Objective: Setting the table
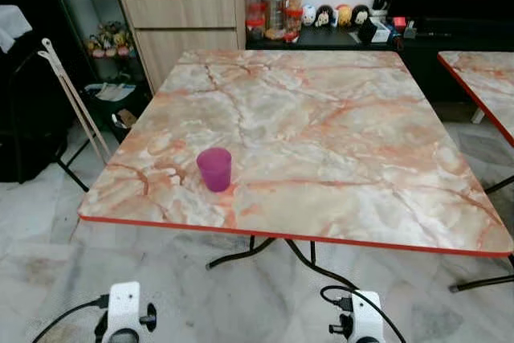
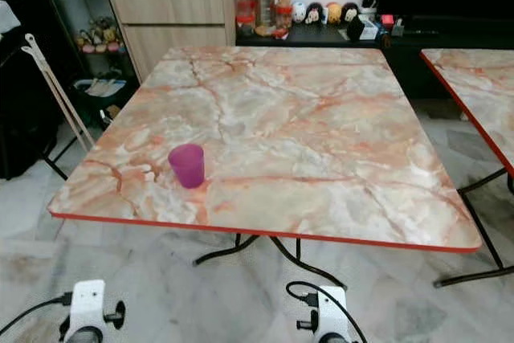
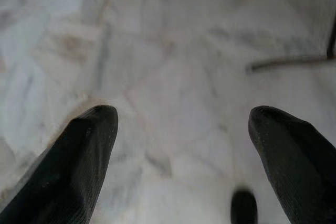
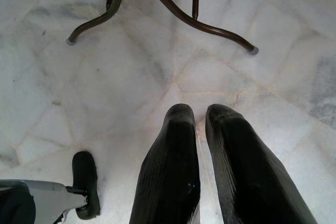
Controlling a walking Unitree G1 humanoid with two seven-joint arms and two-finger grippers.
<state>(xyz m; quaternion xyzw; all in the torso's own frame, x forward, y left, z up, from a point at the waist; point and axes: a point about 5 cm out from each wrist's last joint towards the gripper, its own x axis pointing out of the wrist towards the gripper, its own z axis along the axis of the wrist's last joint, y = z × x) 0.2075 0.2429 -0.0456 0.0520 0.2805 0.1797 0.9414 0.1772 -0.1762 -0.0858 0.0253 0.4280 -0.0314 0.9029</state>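
Marble table [image 1: 337,134] holds purple cup [image 1: 214,169], far above left hand [image 3: 181,129].

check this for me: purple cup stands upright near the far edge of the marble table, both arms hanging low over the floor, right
Not quite. The purple cup stands upright near the near edge of the marble table, on the robot's left side, as the left eye view shows. Both arms do hang low over the floor.

Square marble-look tabletop [image 1: 321,134] with a red edge, on thin dark legs over a pale marble floor [image 1: 201,303]. One purple cup [image 1: 214,169] stands upright near the front-left corner.
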